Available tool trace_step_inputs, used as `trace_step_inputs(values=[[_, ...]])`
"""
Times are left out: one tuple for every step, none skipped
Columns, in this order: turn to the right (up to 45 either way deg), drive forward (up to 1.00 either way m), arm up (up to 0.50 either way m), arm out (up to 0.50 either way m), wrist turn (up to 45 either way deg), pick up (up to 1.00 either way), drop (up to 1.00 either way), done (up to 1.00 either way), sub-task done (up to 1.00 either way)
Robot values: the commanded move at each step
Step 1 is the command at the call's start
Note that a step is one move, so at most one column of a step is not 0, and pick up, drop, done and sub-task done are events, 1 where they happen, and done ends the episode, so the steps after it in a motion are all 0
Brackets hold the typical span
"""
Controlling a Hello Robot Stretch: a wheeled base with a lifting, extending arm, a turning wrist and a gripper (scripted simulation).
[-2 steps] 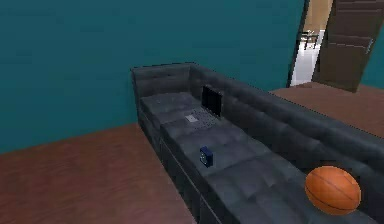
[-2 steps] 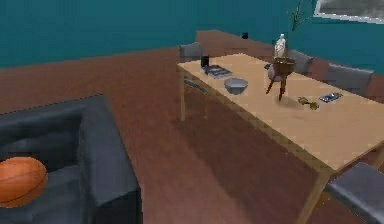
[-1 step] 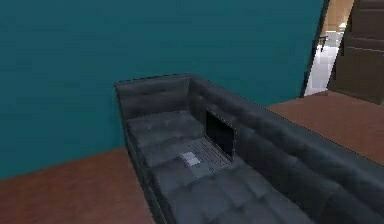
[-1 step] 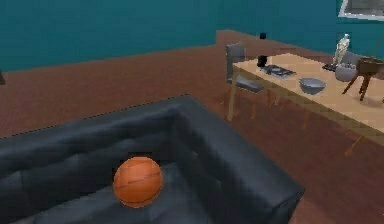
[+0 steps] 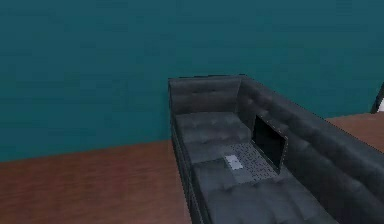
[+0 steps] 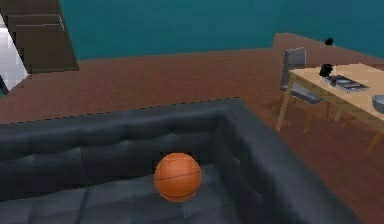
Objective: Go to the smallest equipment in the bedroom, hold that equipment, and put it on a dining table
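A dark tufted leather sofa [image 5: 210, 130] takes the corner, and a light wooden dining tabletop [image 6: 330, 95] stands well apart. An orange basketball [image 6: 178, 176], likely the equipment, lies on the sofa's seat, so pickup and delivery seem still ahead. I cannot tell the pincer's state.

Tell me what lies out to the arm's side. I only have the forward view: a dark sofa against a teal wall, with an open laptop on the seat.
Observer: An orange basketball lies on the sofa seat, near the corner of the backrest.
Operator: Is there a table anywhere?
Observer: Yes, a light wooden table stands beyond the sofa, at the arm side view's right.
Operator: Is anything standing next to it?
Observer: A chair with a grey back stands at the table's left end.
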Motion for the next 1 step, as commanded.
trace_step_inputs(values=[[0.0, 0.0, 0.5, 0.0, 0.0, 0.0, 0.0, 0.0, 0.0]])
